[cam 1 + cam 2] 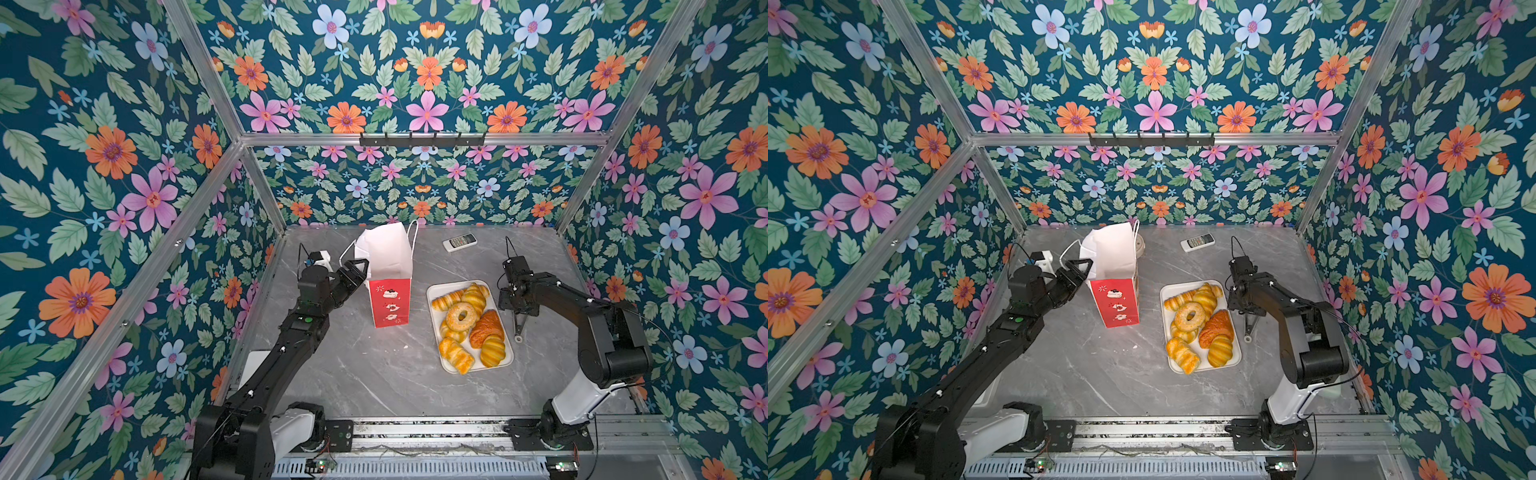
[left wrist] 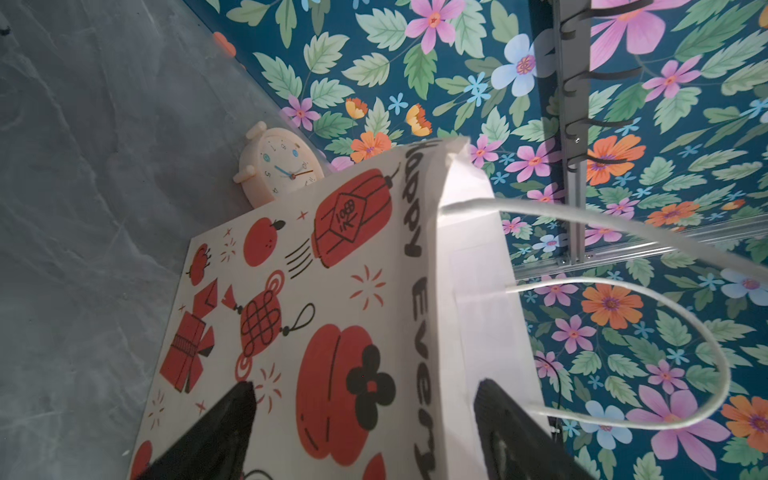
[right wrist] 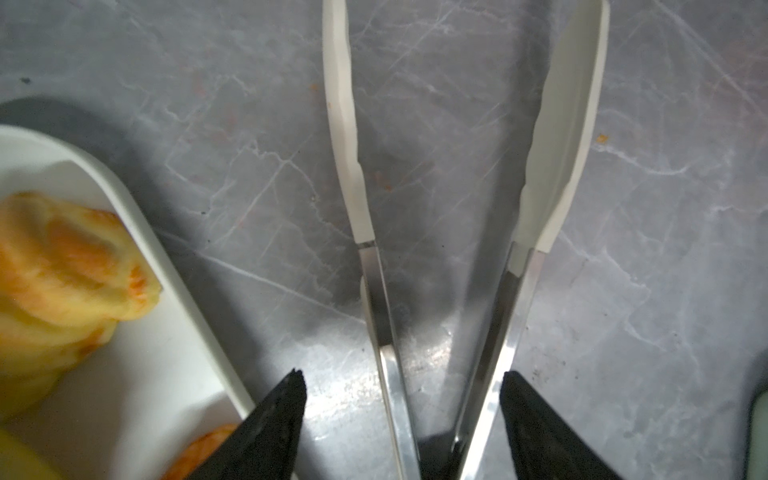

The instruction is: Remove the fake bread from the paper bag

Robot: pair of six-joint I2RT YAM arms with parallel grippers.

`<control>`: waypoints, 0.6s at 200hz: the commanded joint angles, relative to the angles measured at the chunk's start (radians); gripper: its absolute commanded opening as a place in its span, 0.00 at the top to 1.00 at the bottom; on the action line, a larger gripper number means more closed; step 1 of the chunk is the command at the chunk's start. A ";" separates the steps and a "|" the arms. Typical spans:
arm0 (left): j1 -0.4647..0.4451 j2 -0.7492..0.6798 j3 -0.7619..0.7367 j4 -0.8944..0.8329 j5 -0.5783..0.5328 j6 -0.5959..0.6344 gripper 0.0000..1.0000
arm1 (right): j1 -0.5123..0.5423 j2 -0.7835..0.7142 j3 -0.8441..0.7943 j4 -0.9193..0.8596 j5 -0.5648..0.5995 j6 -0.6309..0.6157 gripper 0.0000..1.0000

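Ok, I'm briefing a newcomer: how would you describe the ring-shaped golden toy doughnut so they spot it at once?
On the grey marbled table, right of the tall white paper bag with its red lower band, lies a flat white rectangular tray of glossy golden toy pastries. The ring-shaped golden toy doughnut sits near the tray's middle; it alone has a hole through it.

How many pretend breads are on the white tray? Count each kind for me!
Ring doughnut: 1
Brown croissant: 1
Other golden-yellow pastries: 5
Total: 7 showing on the tray; any underneath, or inside the paper bag, are hidden.
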 commanded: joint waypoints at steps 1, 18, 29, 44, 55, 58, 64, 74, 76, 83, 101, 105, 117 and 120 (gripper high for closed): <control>0.001 -0.014 0.006 -0.035 0.012 0.062 0.03 | 0.001 0.001 0.002 0.001 -0.002 0.011 0.25; 0.001 -0.028 0.009 -0.046 0.030 0.089 0.00 | 0.001 0.001 0.003 0.001 -0.002 0.009 0.25; 0.001 -0.040 0.009 -0.046 0.040 0.102 0.00 | 0.001 0.001 0.002 0.001 -0.002 0.009 0.25; 0.001 -0.058 0.012 -0.036 0.071 0.125 0.00 | 0.001 0.000 0.004 0.001 -0.002 0.009 0.25; 0.002 -0.067 0.020 -0.038 0.099 0.145 0.00 | 0.001 0.002 0.005 -0.001 -0.002 0.009 0.25; 0.002 -0.069 0.024 -0.042 0.104 0.150 0.00 | 0.002 0.002 0.005 -0.001 -0.002 0.009 0.25; 0.002 -0.077 0.033 -0.054 0.115 0.165 0.00 | 0.002 0.002 0.005 -0.002 -0.003 0.011 0.25; 0.003 -0.087 0.048 -0.079 0.125 0.186 0.00 | 0.002 0.003 0.007 -0.002 -0.003 0.009 0.25; 0.002 -0.089 0.052 -0.094 0.125 0.191 0.00 | 0.002 0.003 0.006 -0.002 -0.002 0.009 0.25; 0.002 -0.098 0.068 -0.128 0.123 0.212 0.00 | 0.001 0.004 0.006 -0.003 -0.002 0.009 0.25; 0.004 -0.133 0.106 -0.212 0.117 0.256 0.00 | 0.002 0.002 0.003 -0.006 0.000 0.009 0.25; 0.004 -0.141 0.113 -0.227 0.118 0.265 0.00 | 0.002 0.000 0.003 -0.007 0.000 0.008 0.25; 0.007 -0.165 0.144 -0.281 0.114 0.288 0.00 | 0.002 -0.003 0.000 -0.005 -0.001 0.008 0.25; 0.007 -0.170 0.152 -0.299 0.112 0.295 0.00 | 0.002 -0.005 -0.001 -0.005 0.000 0.008 0.25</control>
